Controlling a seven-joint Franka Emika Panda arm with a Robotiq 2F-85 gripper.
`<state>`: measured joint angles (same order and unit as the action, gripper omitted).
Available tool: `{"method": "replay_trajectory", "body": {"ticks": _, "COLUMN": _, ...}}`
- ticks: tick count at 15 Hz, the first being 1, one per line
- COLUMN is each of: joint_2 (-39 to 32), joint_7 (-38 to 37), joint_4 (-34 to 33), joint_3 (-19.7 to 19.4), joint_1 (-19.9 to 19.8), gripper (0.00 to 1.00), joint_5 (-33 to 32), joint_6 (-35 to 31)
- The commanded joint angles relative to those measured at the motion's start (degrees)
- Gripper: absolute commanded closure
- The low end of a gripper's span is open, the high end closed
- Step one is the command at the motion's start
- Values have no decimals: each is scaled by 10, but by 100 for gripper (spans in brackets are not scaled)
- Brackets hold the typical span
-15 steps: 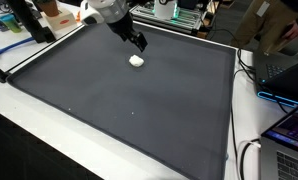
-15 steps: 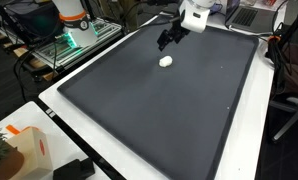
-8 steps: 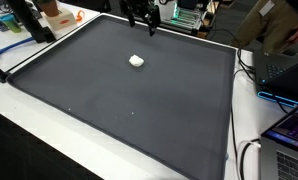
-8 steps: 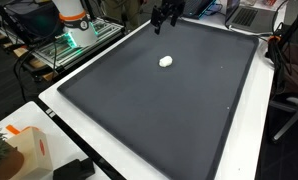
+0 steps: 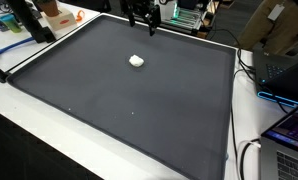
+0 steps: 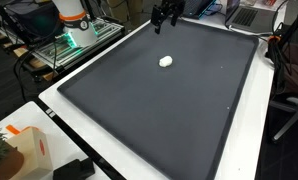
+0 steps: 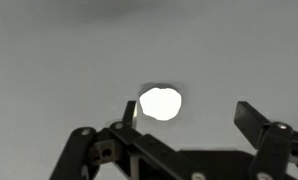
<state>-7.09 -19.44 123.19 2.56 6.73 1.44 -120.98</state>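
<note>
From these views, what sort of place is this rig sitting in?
Probably a robotics lab or workshop: a large table under a dark mat, a green-lit equipment rack beside it, and a laptop with loose cables along the table's edge.

A small white rounded lump (image 5: 136,60) lies alone on the dark mat (image 5: 129,100), toward its far edge.

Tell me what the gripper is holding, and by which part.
Nothing is held. The gripper hangs open above the dark mat, well apart from the small white lump lying on it.
</note>
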Motion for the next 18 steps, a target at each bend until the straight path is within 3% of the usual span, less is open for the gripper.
{"method": "replay_trajectory", "body": {"ticks": 1, "joint_2": 18, "joint_7": -17, "joint_4": 18, "joint_3": 6, "joint_1": 1, "gripper": 0, "joint_5": -17, "joint_6": 0}}
{"method": "replay_trajectory", "body": {"ticks": 7, "joint_2": 201, "joint_7": 148, "joint_4": 207, "joint_3": 25, "joint_1": -1, "gripper": 0, "joint_5": 5, "joint_6": -56}}
{"method": "replay_trajectory", "body": {"ticks": 10, "joint_2": 296, "joint_7": 208, "joint_4": 299, "joint_3": 19, "joint_1": 0, "gripper": 0, "joint_5": 0, "joint_6": -120}}
{"method": "replay_trajectory", "body": {"ticks": 11, "joint_2": 212, "joint_7": 171, "joint_4": 215, "joint_3": 26, "joint_1": -3, "gripper": 0, "joint_5": -1, "joint_6": -76}}
{"method": "replay_trajectory", "body": {"ticks": 14, "joint_2": 278, "joint_7": 195, "joint_4": 276, "joint_3": 24, "joint_1": -1, "gripper": 0, "joint_5": -1, "joint_6": -103}}
{"method": "replay_trajectory", "body": {"ticks": 18, "joint_2": 288, "joint_7": 198, "joint_4": 284, "joint_3": 23, "joint_1": -1, "gripper": 0, "joint_5": -1, "joint_6": -105}}
